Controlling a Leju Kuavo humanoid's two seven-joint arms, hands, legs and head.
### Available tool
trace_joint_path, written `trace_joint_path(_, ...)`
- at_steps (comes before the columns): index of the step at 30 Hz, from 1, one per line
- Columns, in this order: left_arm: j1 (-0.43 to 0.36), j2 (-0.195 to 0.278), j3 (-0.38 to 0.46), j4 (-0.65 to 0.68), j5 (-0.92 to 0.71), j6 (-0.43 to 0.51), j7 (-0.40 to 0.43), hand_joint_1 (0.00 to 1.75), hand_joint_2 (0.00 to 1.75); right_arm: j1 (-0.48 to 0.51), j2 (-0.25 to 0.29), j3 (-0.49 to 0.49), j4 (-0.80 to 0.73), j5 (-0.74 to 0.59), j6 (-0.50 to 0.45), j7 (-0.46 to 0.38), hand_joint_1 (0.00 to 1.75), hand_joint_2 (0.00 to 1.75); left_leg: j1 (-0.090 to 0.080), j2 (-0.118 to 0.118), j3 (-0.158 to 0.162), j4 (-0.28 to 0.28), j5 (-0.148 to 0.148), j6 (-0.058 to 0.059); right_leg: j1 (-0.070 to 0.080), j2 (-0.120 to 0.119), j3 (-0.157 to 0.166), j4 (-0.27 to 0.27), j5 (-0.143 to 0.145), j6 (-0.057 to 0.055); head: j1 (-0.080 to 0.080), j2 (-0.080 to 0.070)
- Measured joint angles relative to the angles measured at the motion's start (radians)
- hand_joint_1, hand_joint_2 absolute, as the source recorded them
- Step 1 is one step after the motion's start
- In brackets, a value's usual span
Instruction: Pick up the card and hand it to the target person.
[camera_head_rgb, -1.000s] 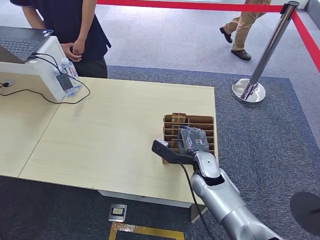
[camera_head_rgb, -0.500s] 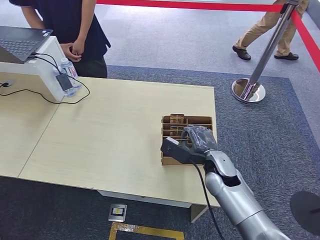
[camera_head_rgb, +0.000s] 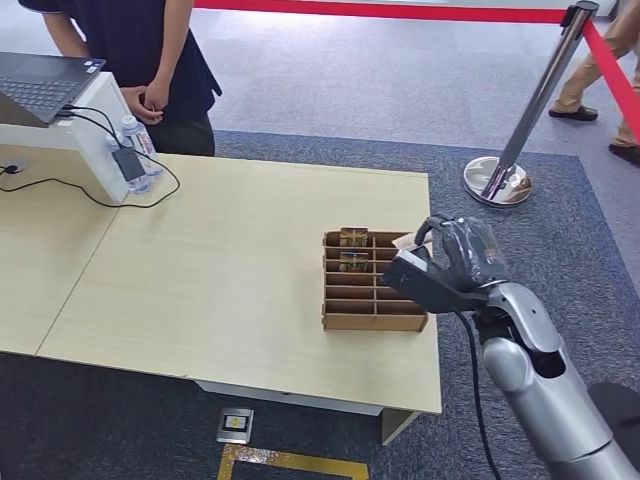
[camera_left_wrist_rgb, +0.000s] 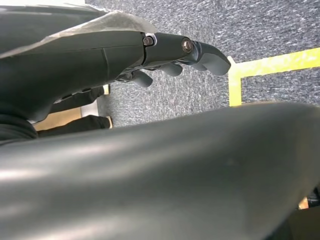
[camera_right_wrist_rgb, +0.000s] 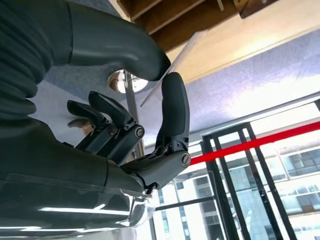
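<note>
My right hand (camera_head_rgb: 462, 255) hovers past the table's right edge, just right of the brown cardboard slot box (camera_head_rgb: 373, 312). It pinches a pale card (camera_head_rgb: 410, 241) between thumb and finger; the right wrist view shows this card (camera_right_wrist_rgb: 187, 46) nearly edge-on in that pinch. Two more cards (camera_head_rgb: 353, 238) stand in the box's far slots. A person in dark clothes (camera_head_rgb: 143, 50) stands behind the table's far left corner with hands clasped. My left hand (camera_left_wrist_rgb: 170, 55) hangs over the carpet with its fingers stretched out, holding nothing.
A light wooden table (camera_head_rgb: 226, 270) carries a white stand with a laptop (camera_head_rgb: 45, 80), cables and bottles (camera_head_rgb: 140, 145) at the far left. A chrome stanchion (camera_head_rgb: 502, 180) with red rope stands to the far right. Another person's feet (camera_head_rgb: 604, 110) are on the floor beyond it.
My right hand has lifted out of the slot box and swung right past the table edge, with the card in its pinch. The walker in the background has moved right.
</note>
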Motion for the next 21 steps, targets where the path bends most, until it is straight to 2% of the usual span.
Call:
trace_joint_path(14,0.000,0.000,0.000,0.000,0.000,-0.006,-0.008,0.00,0.00,-0.014,-0.064,-0.134,-0.144,-0.037,0.011,0.012,1.75,1.75,0.000,0.000,0.000,0.000,0.000,0.000,0.000,0.000,0.000,0.000,0.000,0.000,0.000,0.000)
trace_joint_path(18,0.000,0.000,0.000,0.000,0.000,-0.006,-0.016,0.00,0.00,-0.014,-0.061,-0.157,-0.152,-0.047,0.010,-0.012,1.75,1.75,0.000,0.000,0.000,0.000,0.000,0.000,0.000,0.000,0.000,0.000,0.000,0.000,0.000,0.000)
trace_joint_path(21,0.000,0.000,0.000,0.000,-0.008,-0.012,-0.019,0.00,0.00,-0.026,-0.036,-0.155,-0.138,-0.039,0.010,-0.031,1.75,1.75,0.000,0.000,-0.001,0.000,0.000,0.000,0.000,0.000,0.000,0.001,0.000,0.000,0.000,0.000)
